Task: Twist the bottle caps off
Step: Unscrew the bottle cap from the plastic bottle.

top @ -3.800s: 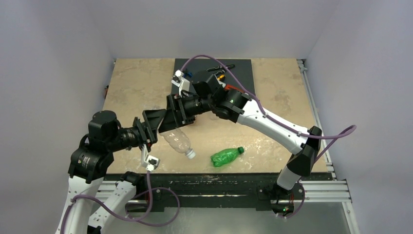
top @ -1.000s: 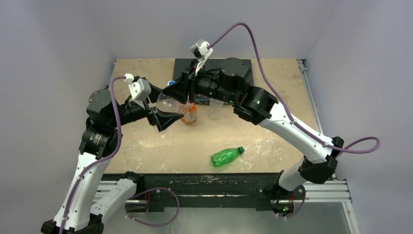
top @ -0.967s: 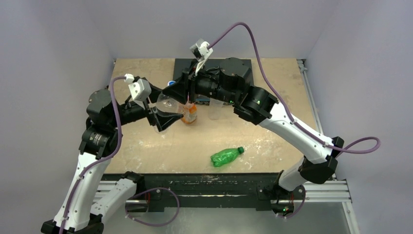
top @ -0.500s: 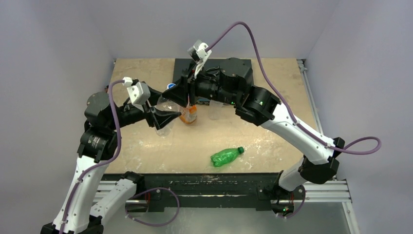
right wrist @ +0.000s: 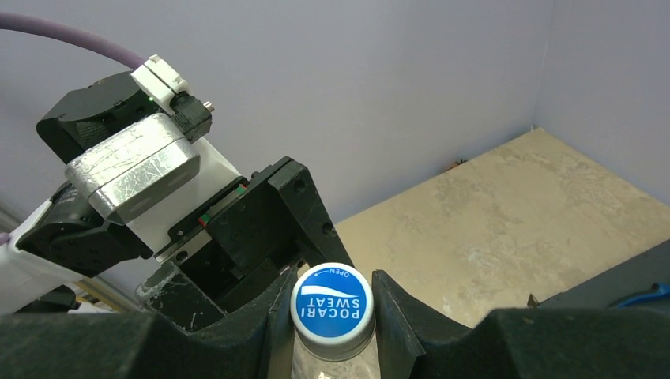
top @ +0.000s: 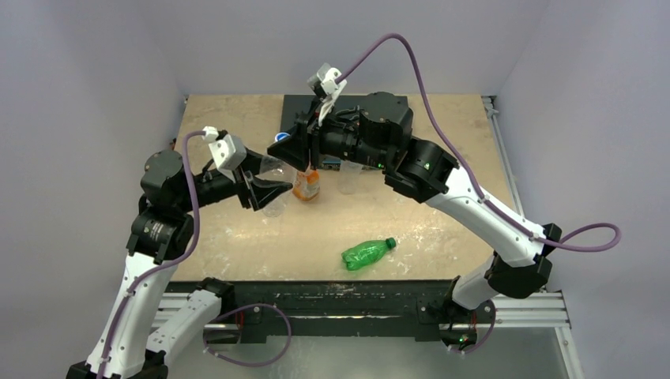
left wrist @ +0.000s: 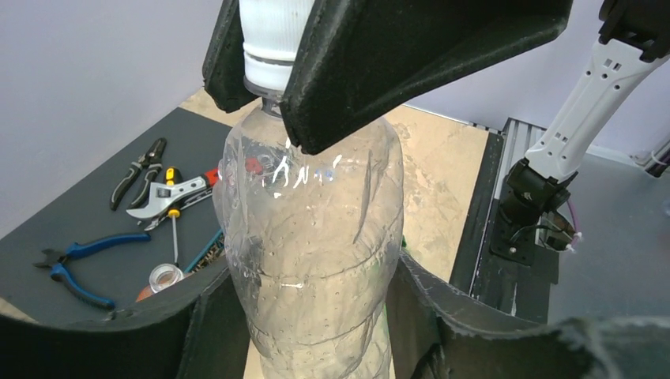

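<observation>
Cap (left wrist: 272, 35), white w/ blue top, sits on clear bottle (left wrist: 312, 237), directly above L gripper (left wrist: 312, 320). L gripper is closed round bottle's body, bottle upright btwn its fingers. R gripper (right wrist: 333, 312) is nearly closed, clamped on cap from the side. Step, I'd judge: both grips set, unscrewing abt to start. Next needs R wrist twist while L holds firm w/o crushing thin wall. L arm reaches in low; R arm arches over, gripper pointing sideways.

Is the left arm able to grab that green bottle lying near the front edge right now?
Probably not yet: the left gripper is clamped around the clear bottle, whose cap the right gripper pinches. The green bottle itself lies unobstructed.
</observation>
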`<action>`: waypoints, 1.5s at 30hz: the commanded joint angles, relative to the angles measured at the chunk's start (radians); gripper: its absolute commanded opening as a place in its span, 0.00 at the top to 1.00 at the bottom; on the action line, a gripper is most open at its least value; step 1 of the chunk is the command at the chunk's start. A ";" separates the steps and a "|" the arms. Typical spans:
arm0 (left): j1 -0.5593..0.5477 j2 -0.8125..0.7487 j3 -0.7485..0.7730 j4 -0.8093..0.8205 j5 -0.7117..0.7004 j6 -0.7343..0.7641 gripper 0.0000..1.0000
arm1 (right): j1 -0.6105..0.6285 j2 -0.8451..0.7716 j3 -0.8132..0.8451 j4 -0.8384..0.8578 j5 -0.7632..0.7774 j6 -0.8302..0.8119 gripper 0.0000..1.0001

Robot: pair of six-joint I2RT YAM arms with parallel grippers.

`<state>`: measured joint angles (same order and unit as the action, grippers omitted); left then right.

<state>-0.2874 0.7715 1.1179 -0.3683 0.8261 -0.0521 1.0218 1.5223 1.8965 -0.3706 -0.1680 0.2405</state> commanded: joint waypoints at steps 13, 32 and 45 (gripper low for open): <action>0.001 -0.007 -0.026 0.105 -0.046 -0.079 0.71 | -0.011 -0.015 0.042 0.149 0.226 0.090 0.37; 0.001 -0.011 -0.049 0.163 -0.206 -0.128 0.72 | 0.012 0.069 0.102 0.140 0.170 0.106 0.39; 0.001 -0.012 -0.050 0.160 -0.192 -0.136 0.73 | 0.018 0.068 0.076 0.162 0.177 0.099 0.68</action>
<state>-0.2882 0.7643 1.0676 -0.2466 0.6350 -0.1703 1.0344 1.6310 1.9743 -0.2695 0.0090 0.3367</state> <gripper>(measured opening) 0.498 0.384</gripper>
